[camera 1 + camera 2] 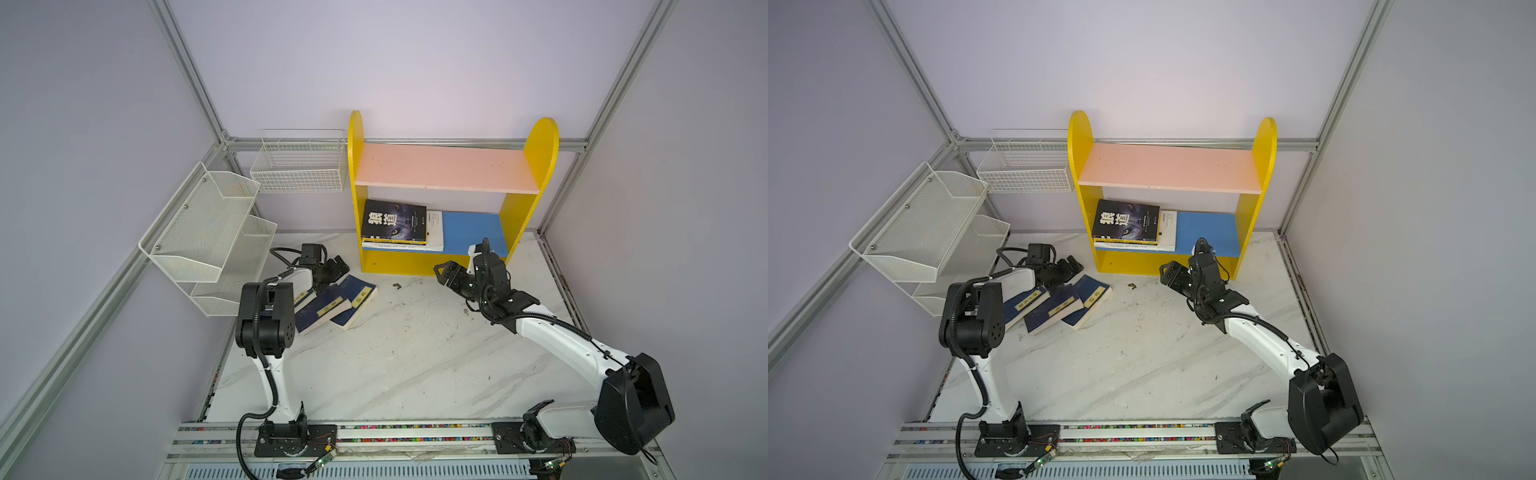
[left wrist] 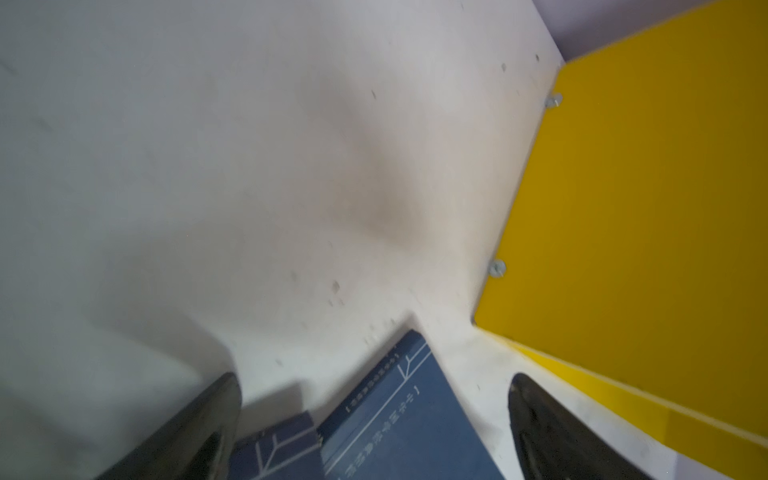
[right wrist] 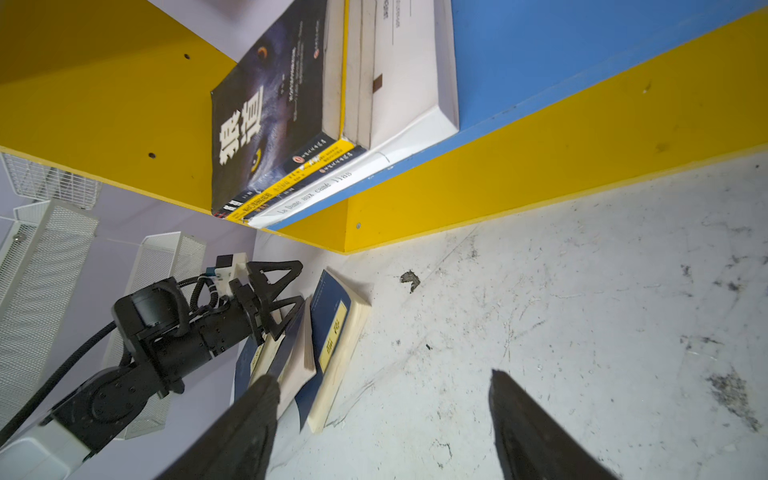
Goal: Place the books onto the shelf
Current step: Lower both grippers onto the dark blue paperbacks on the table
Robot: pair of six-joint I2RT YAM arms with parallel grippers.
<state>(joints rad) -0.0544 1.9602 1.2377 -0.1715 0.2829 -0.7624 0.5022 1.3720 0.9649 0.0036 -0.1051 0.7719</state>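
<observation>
Three navy books (image 1: 332, 307) with yellow labels lie overlapping on the marble table, left of the yellow shelf (image 1: 536, 166). My left gripper (image 1: 337, 267) hovers open over their far ends; in the left wrist view a navy cover (image 2: 407, 419) lies between its open jaws. On the shelf's blue lower board (image 1: 473, 232) a flat stack lies at the left end, with a black wolf-eyes book (image 1: 392, 220) on top and a larger white book (image 1: 435, 232) at the bottom. My right gripper (image 1: 444, 272) is open and empty, well above the table in front of the shelf. The pink upper board (image 1: 444, 168) is bare.
A white mesh tiered rack (image 1: 208, 237) hangs on the left wall, close behind the left arm. A white wire basket (image 1: 299, 166) hangs at the back, beside the shelf. A small dark scrap (image 1: 397, 285) lies on the table (image 1: 415, 357) before the shelf.
</observation>
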